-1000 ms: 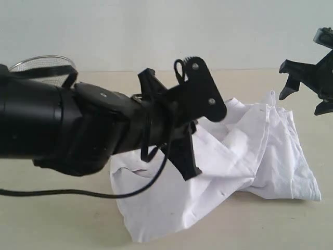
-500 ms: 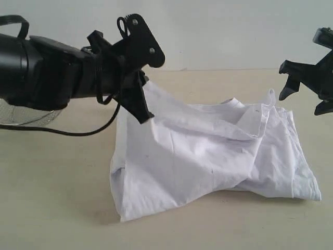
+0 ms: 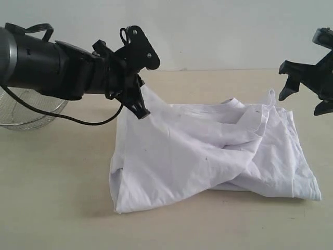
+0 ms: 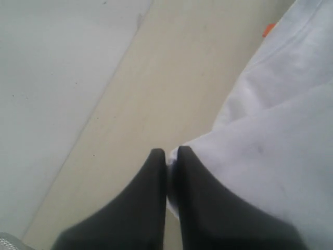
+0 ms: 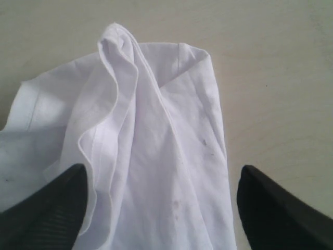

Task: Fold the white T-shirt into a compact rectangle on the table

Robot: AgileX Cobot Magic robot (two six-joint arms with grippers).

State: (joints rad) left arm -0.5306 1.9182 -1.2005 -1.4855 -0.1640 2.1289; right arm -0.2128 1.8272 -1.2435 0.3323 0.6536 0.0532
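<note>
The white T-shirt (image 3: pixel 218 151) lies crumpled and partly folded on the table (image 3: pixel 52 198), plain white side showing. My left gripper (image 3: pixel 141 110) is shut on the shirt's far left edge and holds that corner raised off the table; in the left wrist view the white T-shirt (image 4: pixel 270 135) is pinched as a thin strip between my dark fingers (image 4: pixel 148 198). My right gripper (image 3: pixel 303 102) hovers open above the shirt's right end, apart from the cloth. In the right wrist view the white T-shirt (image 5: pixel 156 156) lies below, between my spread fingers (image 5: pixel 47 208).
A wire-mesh metal bowl (image 3: pixel 26 112) stands at the far left behind my left arm. A black cable (image 3: pixel 88 122) hangs from that arm over the table. A pale wall (image 3: pixel 218 31) closes the back edge.
My left arm has swung back to the left with the shirt's corner held, drawing the cloth out flatter toward the left. The right gripper has stayed still.
</note>
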